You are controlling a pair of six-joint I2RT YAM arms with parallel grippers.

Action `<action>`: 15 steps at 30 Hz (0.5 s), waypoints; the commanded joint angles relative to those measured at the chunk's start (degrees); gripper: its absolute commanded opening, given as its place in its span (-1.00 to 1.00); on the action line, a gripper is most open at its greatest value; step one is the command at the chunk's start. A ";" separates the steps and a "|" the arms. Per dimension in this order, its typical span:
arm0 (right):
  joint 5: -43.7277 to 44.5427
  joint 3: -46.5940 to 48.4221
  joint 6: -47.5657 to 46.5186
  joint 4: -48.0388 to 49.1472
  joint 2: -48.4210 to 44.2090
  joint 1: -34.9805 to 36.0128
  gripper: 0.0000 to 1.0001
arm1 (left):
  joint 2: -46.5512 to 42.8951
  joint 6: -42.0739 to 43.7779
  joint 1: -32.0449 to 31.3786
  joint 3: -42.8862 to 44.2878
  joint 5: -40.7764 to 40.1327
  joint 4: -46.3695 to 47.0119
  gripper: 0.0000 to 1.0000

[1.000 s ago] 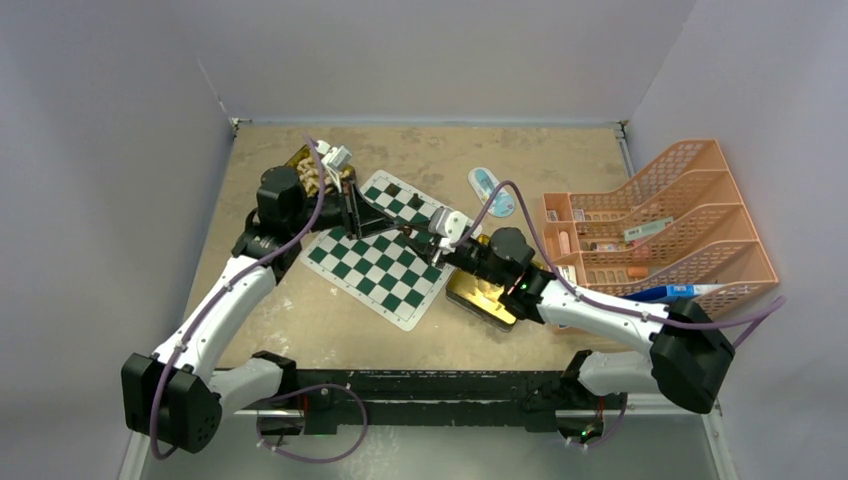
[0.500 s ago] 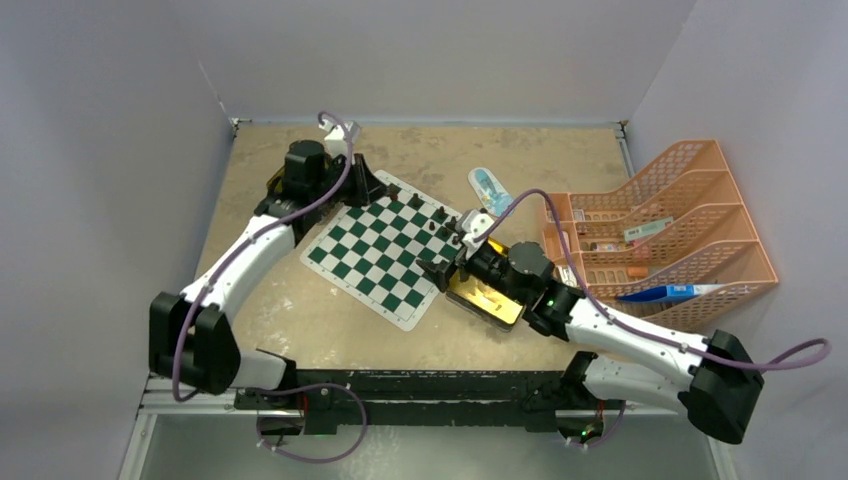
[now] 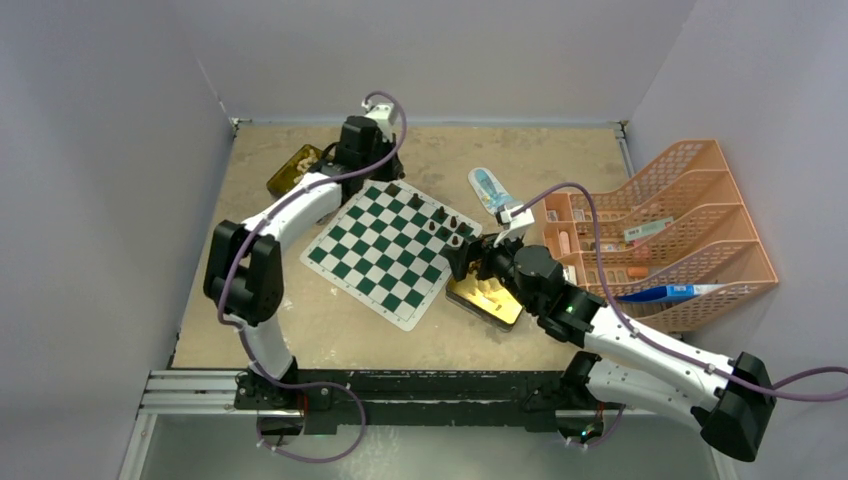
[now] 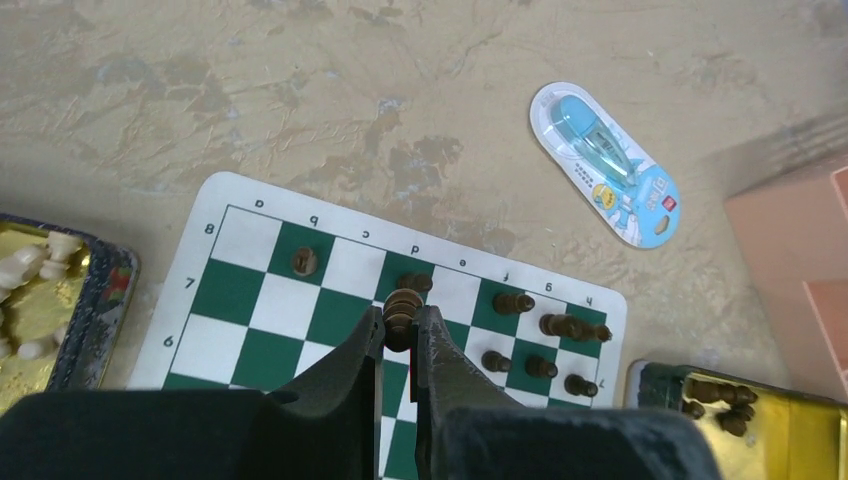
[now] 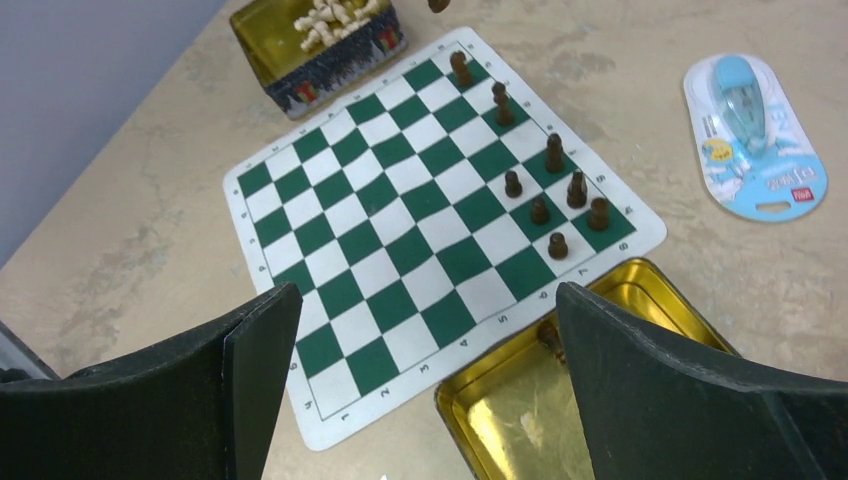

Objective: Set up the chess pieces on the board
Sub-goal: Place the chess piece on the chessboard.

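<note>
The left arm stretches far across the bench (image 3: 330, 320), the left tool (image 4: 400, 345) pinching a dark brown piece (image 4: 401, 308) above the board (image 4: 245, 300). The right tool (image 5: 425, 330) gapes wide over the gold tin (image 5: 650, 290).

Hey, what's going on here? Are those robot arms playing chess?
Not playing, setting up. The left claw grips a dark brown piece at the far edge of the green-and-white board, where a few dark pieces stand. The right claw hangs open by a gold tin holding more of them. The cream pieces sit in another tin.
</note>
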 commanded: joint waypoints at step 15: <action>3.05 3.50 2.69 -4.15 -2.30 0.22 0.98 | 13.77 9.84 -5.64 8.06 -11.37 2.47 -1.00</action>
